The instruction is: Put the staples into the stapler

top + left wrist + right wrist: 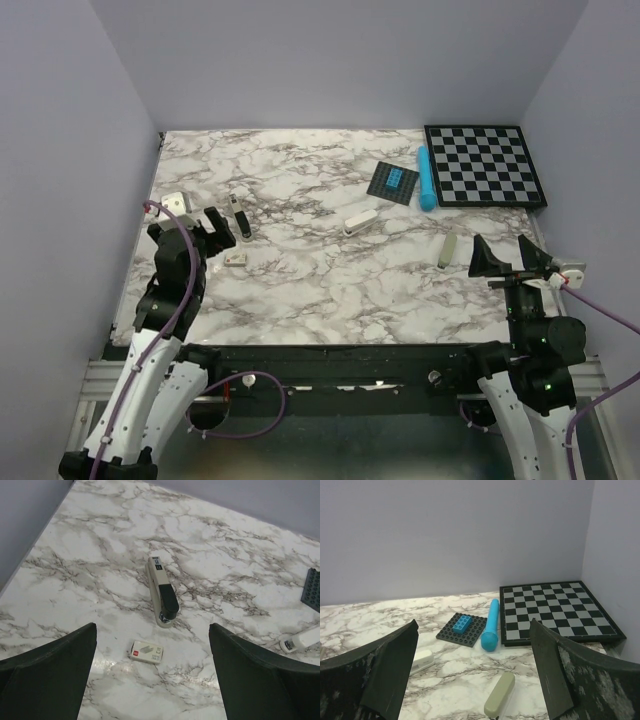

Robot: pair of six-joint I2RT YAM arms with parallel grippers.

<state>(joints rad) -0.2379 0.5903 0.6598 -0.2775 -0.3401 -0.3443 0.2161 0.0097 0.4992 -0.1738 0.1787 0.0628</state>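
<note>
Left gripper [212, 228]: jaws spread wide, nothing between them, hovering above the left part of the marble table [300, 290].

Stapler [162, 595] lay flat on the table ahead of the left gripper, touched by nothing. In the left wrist view its black top faced up and its rounded end pointed toward the camera.

Staples box [147, 652], small and white with a red mark, lay flat nearer the arm than the stapler. It was close to the stapler but not touching it. Whether it was open or closed, I could not tell.

Right gripper [510, 258]: jaws also spread, empty, raised over the right edge.

Right side of the table: beige bar [500, 695], white block [360, 221], blue tube [491, 625], dark studded plate [462, 630] carrying a blue brick [462, 623], chessboard [555, 610].
</note>
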